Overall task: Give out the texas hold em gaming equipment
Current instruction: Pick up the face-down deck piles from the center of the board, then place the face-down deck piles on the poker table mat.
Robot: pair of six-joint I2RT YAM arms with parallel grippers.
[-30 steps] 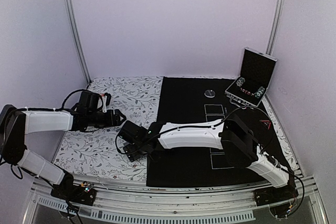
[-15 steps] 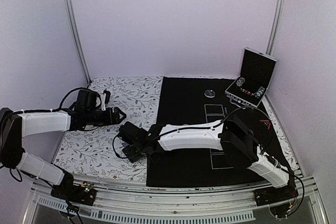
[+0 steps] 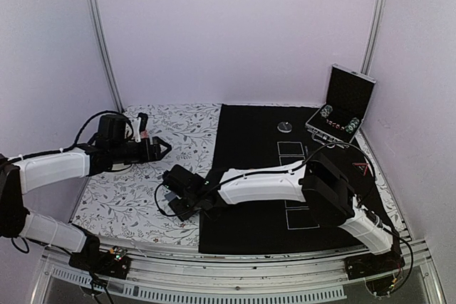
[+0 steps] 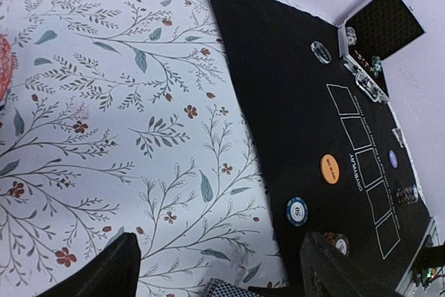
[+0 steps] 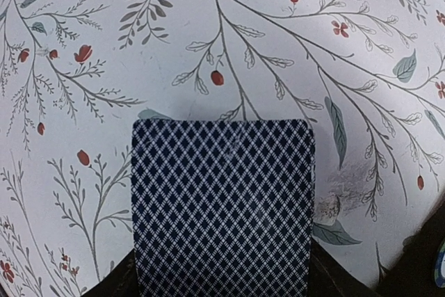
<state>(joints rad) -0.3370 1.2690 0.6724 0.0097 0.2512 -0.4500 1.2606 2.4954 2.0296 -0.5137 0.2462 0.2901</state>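
Observation:
My right gripper (image 3: 175, 197) (image 5: 222, 276) is shut on a blue-backed, diamond-patterned stack of playing cards (image 5: 222, 199), held low over the floral cloth (image 5: 229, 39). One corner of the cards shows in the left wrist view (image 4: 229, 288). My left gripper (image 3: 161, 149) (image 4: 219, 241) is open and empty, above the cloth and behind the cards. On the black mat (image 4: 292, 102) lie an orange disc (image 4: 329, 169), a blue striped chip (image 4: 297, 211), a second chip (image 4: 338, 243), a purple disc (image 4: 393, 158) and a silver disc (image 3: 285, 127). A red triangle marker (image 3: 360, 167) lies at the mat's right.
An open silver-edged case (image 3: 343, 108) with chips in it stands at the back right corner. A pink object (image 4: 3, 67) shows at the left edge of the left wrist view. The right arm (image 3: 263, 184) stretches across the mat's front half.
My left gripper has drawn back and up, away from the right gripper. The right gripper keeps the cards and has barely shifted.

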